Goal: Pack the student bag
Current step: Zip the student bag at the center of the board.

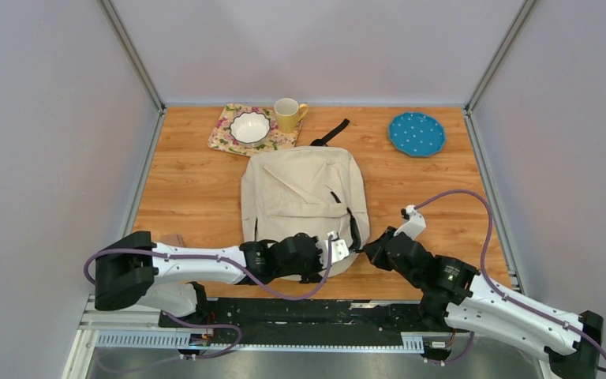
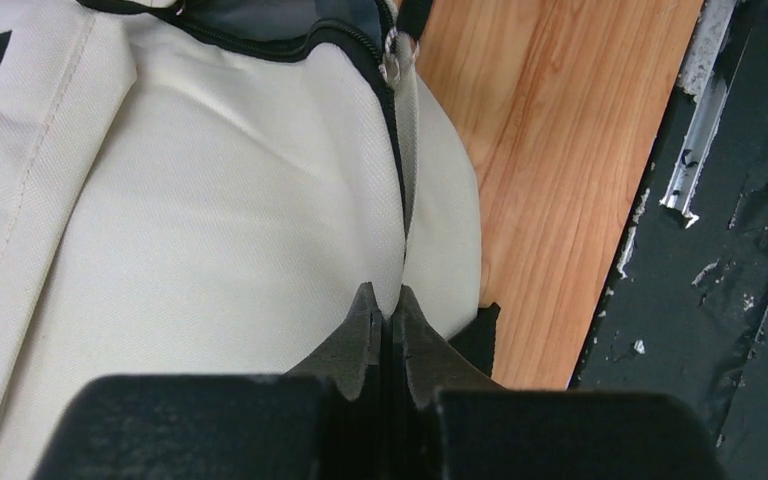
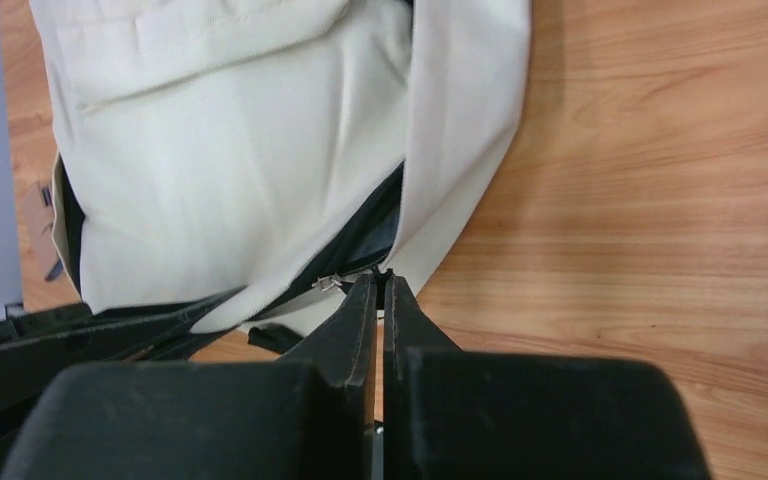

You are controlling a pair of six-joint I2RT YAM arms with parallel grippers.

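Wooden surface [image 1: 189,181] carries the student bag [image 1: 300,189], flat at centre; it looks soft and floppy, best gripped by its zipper edge [image 2: 397,150]. Left claw [image 2: 385,300] and right claw [image 3: 382,285] are both closed together at its near end.

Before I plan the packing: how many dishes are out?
3: white bowl on the floral mat, back left; yellow mug right of it; blue plate, back right. The bag could hide more.
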